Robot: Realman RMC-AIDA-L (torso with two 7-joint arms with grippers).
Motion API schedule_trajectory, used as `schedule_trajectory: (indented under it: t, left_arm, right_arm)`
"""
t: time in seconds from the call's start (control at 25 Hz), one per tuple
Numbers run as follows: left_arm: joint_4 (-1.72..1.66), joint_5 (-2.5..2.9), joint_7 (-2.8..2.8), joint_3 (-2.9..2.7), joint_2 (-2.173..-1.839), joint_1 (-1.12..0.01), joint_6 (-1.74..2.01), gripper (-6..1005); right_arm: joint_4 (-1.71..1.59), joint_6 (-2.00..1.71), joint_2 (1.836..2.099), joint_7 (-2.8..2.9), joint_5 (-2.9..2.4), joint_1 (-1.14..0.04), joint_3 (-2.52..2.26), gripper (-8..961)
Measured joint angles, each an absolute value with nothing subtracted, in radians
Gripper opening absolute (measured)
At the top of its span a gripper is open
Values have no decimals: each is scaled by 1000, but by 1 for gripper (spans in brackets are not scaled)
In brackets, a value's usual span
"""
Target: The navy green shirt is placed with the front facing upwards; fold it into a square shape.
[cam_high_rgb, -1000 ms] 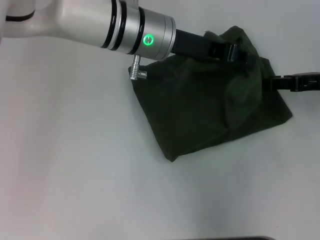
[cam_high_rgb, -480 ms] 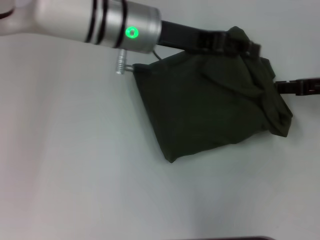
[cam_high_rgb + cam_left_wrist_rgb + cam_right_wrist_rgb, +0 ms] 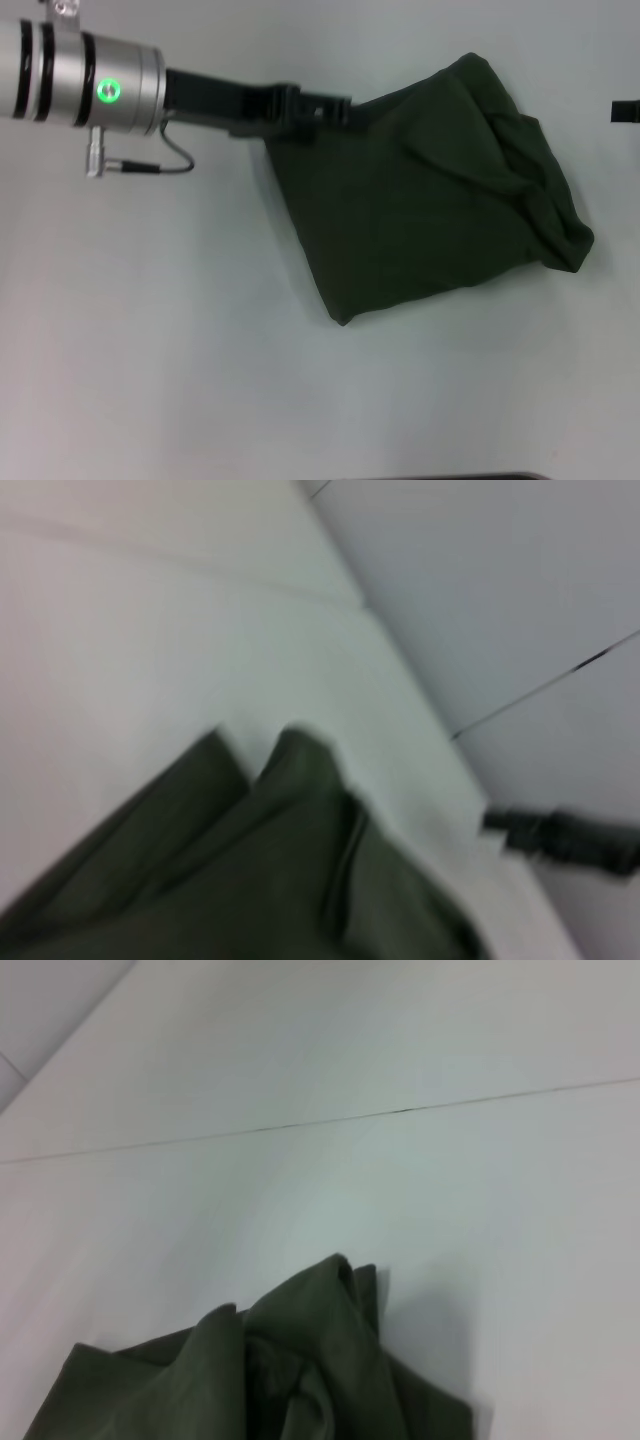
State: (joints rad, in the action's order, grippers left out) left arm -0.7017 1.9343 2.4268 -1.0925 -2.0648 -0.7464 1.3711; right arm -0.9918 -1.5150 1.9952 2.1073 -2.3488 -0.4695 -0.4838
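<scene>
The navy green shirt (image 3: 430,200) lies folded into a rough four-sided bundle at the centre right of the white table, plain side up. Its right edge (image 3: 545,205) is bunched into loose ridges. My left gripper (image 3: 335,108) reaches in from the upper left, with its tip at the shirt's far left edge. Only the black tip of my right gripper (image 3: 626,110) shows at the right border, apart from the cloth. The left wrist view shows shirt folds (image 3: 250,860) and the right gripper (image 3: 570,835) farther off. The right wrist view shows the bunched cloth (image 3: 290,1370).
The white table (image 3: 150,340) spreads around the shirt on all sides. A silver connector and thin cable (image 3: 135,165) hang under the left wrist. A dark strip (image 3: 450,476) marks the table's near edge.
My left arm has pulled back to the left, from the shirt's far right part to its left edge. The right gripper has withdrawn to the right. The shirt's right edge has settled into bunched folds.
</scene>
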Motion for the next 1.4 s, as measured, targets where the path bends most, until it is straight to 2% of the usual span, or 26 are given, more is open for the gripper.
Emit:
schedule_trajectory:
  t: [0.04,0.28,0.48,0.8,1.4]
  left_arm:
    - [-700,1955,2439,-1093,-2062,-742,1383,873]
    - [-704,2053,2455,-1089,-2072,-713,1442,924]
    - [-740,2072,2449,-1092,-2079,-675,1476,923]
    - [-759,2167,2554,-1086,-2070,-669,1534,920]
    - [-616,2158,2641,-1074,-2132,-718,1333,912]
  right_arm:
    - [-997,-1520,1988,2119,-2352,-476,-489,520]
    - [-1000,-1598,1969,2188,-2362,-542,-529,521]
    - [-1003,-1636,1974,2282,-2405,-611,-633,521]
    - [-1000,-1630,1993,2357,-2510,-692,-689,522]
    - [-1012,-1630,1991,2360,-2511,-694,-691,522]
